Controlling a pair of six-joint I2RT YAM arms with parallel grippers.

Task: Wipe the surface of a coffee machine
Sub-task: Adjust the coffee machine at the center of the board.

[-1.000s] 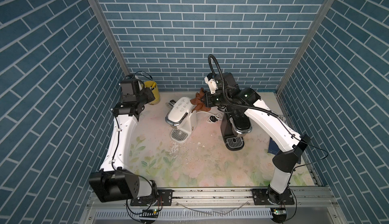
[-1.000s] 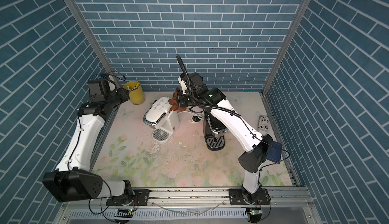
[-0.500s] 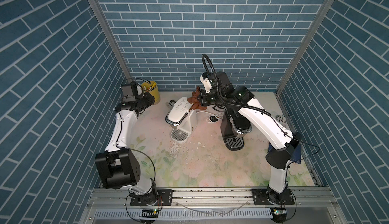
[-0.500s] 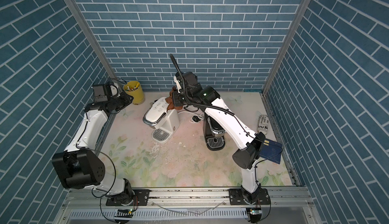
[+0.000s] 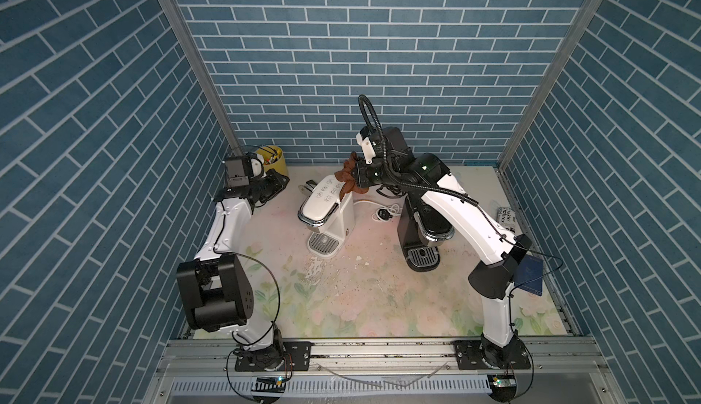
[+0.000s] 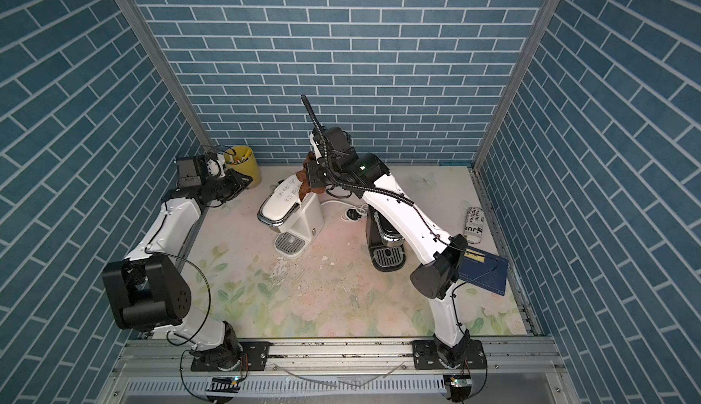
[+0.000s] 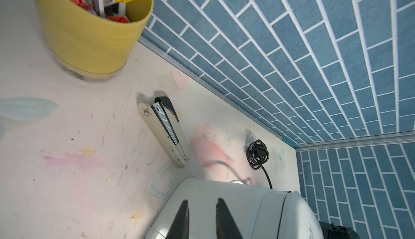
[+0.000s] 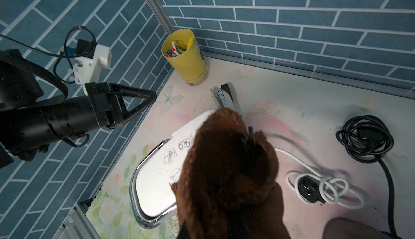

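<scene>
Right wrist view shows the right gripper [image 8: 249,139] clamped on a brown cloth [image 8: 224,170], its dark fingers mostly buried in the folds. Directly under that gripper, the cloth drapes over the back end of the printed lid of the white coffee machine [image 8: 155,181]. The left gripper [image 7: 202,200] hovers off the table, jaws a narrow gap apart with nothing between them; the machine's lid sits just ahead of its fingertips. Beyond them lie a stapler [image 7: 165,132] and a yellow marker cup [image 7: 89,35]. A black coffee machine [image 5: 421,231] stands under the right arm, to the right of its gripper.
</scene>
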